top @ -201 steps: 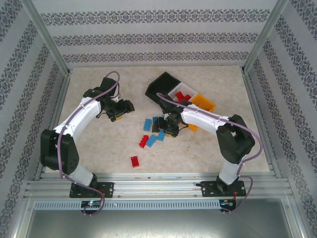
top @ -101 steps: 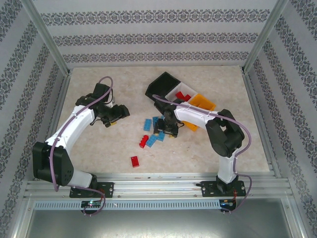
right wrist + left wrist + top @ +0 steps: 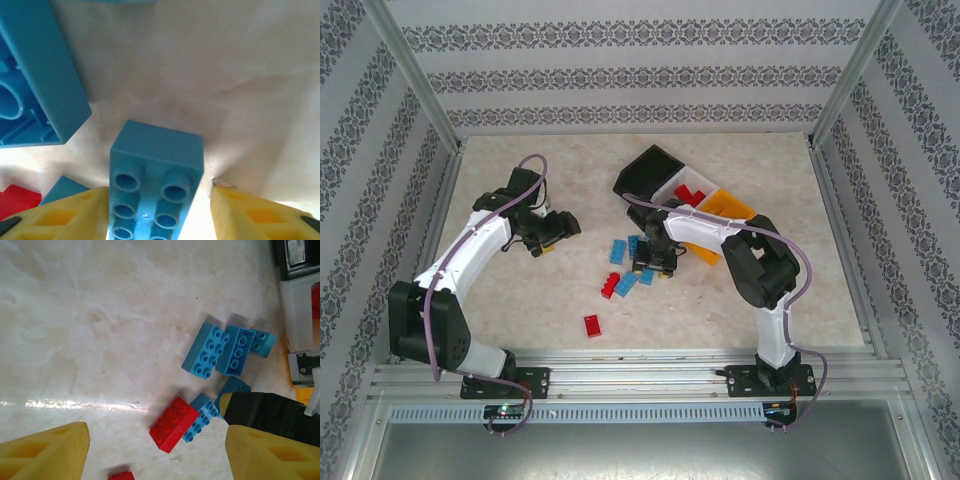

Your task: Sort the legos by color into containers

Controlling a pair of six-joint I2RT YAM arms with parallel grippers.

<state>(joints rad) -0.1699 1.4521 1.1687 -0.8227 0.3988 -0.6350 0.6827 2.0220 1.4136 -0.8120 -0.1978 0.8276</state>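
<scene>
Loose legos lie mid-table: several blue ones (image 3: 625, 284), a red one (image 3: 610, 285) beside them and a lone red one (image 3: 592, 325) nearer the front. My right gripper (image 3: 653, 262) is down in the blue pile. In the right wrist view its yellow fingers straddle a blue brick (image 3: 156, 165) with the studs facing the camera. The left finger touches the brick and a gap shows at the right finger (image 3: 235, 205). My left gripper (image 3: 155, 440) hangs open and empty above the table, left of the pile. The containers stand in a row behind: black (image 3: 642, 163), white (image 3: 672, 186), orange (image 3: 732, 214).
Red bricks (image 3: 692, 192) lie in the white bin. In the left wrist view a red brick (image 3: 175, 422) leans against a blue one (image 3: 202, 418), with several more blue bricks (image 3: 220, 350) beyond. Aluminium posts and patterned walls close in the table.
The right arm folded in and its gripper settled lower over the blue pile, its jaws narrowing around a blue brick. The left gripper drew back a little to the left, then held still.
</scene>
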